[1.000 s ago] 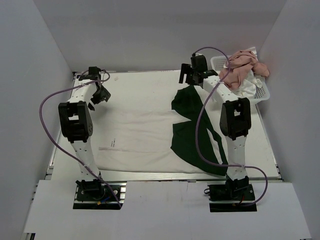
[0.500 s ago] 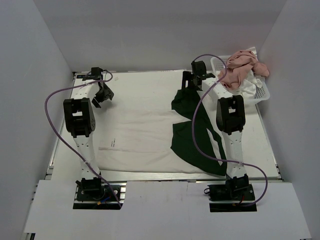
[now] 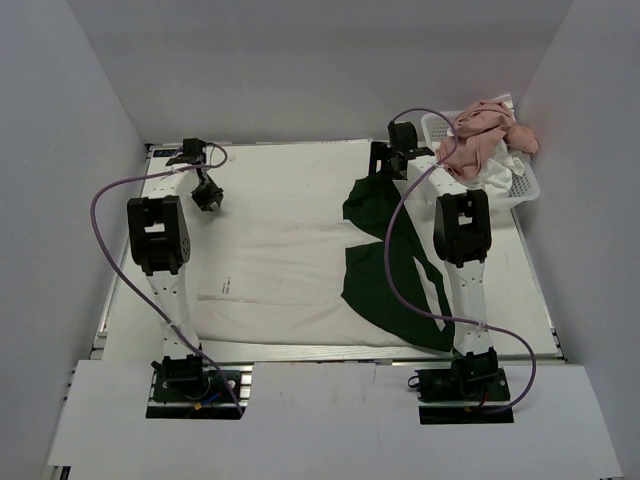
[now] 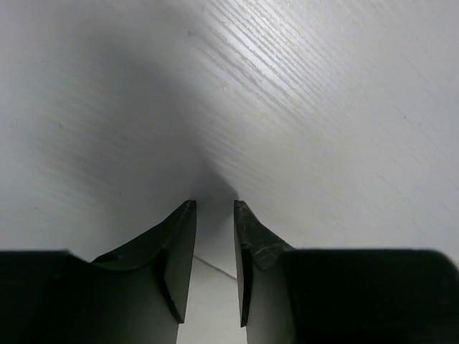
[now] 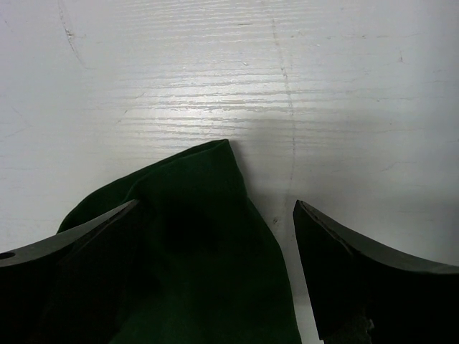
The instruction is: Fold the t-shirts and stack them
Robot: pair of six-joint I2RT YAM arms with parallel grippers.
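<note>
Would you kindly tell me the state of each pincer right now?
Left pincer: narrowly open, nothing between its jaws.
Right pincer: wide open, straddling the dark green sleeve, not gripping it.

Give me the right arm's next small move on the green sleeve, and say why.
Probably lower the right gripper and close on the tip of the dark green sleeve. Its jaws stand wide open with the sleeve end lying between them, unpinched, on the white table, so a grasp seems the likely next step.
</note>
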